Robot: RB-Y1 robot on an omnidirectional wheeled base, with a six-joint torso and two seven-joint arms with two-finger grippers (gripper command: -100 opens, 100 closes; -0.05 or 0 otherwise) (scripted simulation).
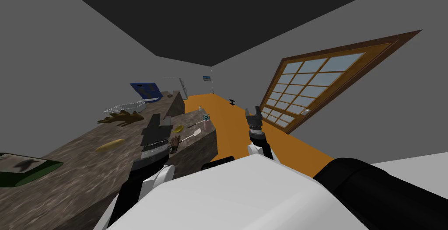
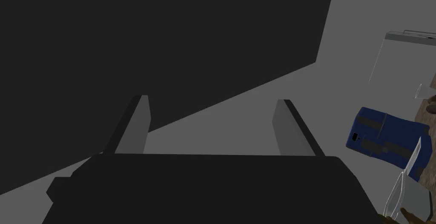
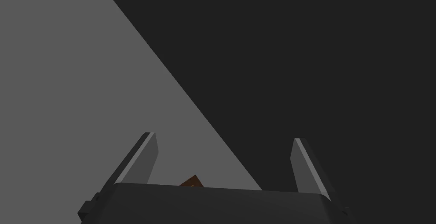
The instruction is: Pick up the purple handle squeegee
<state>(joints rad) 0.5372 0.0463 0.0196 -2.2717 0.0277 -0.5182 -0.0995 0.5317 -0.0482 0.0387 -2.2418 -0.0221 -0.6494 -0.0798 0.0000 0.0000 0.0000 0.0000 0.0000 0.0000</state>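
- The squeegee [image 1: 193,134] lies flat by the right edge of the bench [image 1: 78,166], near its far right corner.
- Its long axis runs slantwise: the pale flat head points to the far end, the thin handle toward me.
- The bench top is mottled grey-brown, stone-like.
- The left claw [image 2: 213,119] is wide open above the bench.
- The right claw [image 3: 223,157] is wide open over the orange floor [image 1: 236,131].

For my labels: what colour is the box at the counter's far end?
Dark blue with black patches; the left wrist view shows the box best.
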